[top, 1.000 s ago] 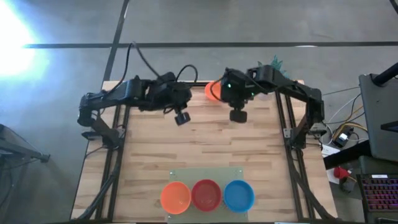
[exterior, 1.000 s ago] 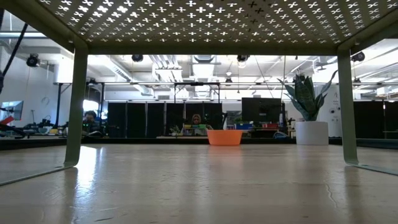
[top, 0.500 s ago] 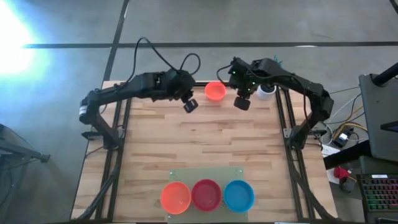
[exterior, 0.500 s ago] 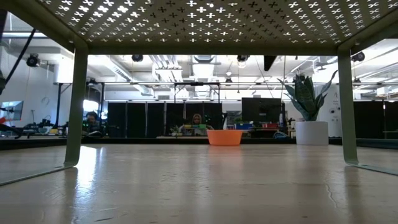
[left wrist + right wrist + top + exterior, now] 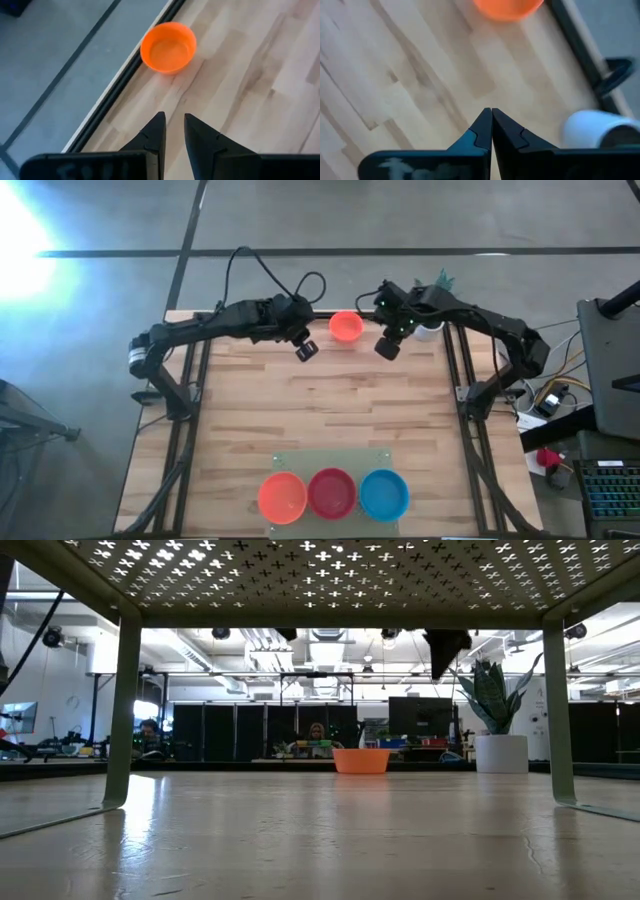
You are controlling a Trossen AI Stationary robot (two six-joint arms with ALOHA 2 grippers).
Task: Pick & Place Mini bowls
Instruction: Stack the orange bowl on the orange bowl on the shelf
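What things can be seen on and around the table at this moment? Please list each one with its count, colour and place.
Orange bowl at the back: one, orange, upright near the table's far edge, between the two arms.
Bowls at the front: three in a row by the near edge, orange bowl, red bowl, blue bowl.
Mat: one, pale green, under the three front bowls.
White pot: one, white with a green plant, far right corner.
Table: one, light wood.
People: small figures at desks in the room beyond, in the low view.
Left claw: dark, slightly open, empty, above the table, left of the back bowl.
Right claw: dark, shut, empty, right of the back bowl.
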